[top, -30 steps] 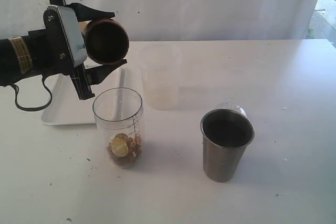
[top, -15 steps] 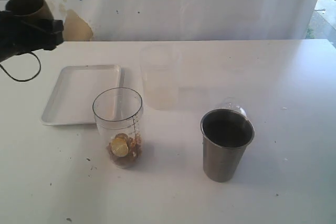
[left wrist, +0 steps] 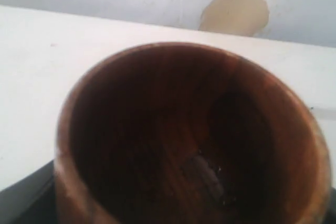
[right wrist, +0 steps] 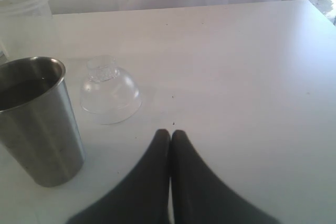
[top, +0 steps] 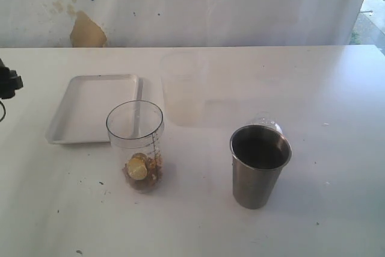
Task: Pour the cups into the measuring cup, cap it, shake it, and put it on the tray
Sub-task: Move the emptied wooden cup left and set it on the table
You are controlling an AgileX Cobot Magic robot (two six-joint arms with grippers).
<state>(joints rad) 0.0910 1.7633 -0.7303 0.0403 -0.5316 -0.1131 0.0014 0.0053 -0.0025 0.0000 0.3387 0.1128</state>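
Observation:
The brown wooden cup fills the left wrist view, mouth toward the camera and empty inside. My left gripper holds it, and only a black bit of the gripper shows at the exterior view's left edge. The clear measuring cup stands upright beside the white tray, with brown and yellow pieces at its bottom. The steel tumbler stands to the right, upright. My right gripper is shut and empty, low over the table near the tumbler.
A clear dome lid lies on the table just behind the tumbler. A frosted whitish cup stands farther back, between the measuring cup and the tumbler. The tray holds nothing. A wall closes the table's far side.
My left arm has drawn back to the left with the brown cup, from above the measuring cup to almost out of the exterior view. The right gripper stays shut.

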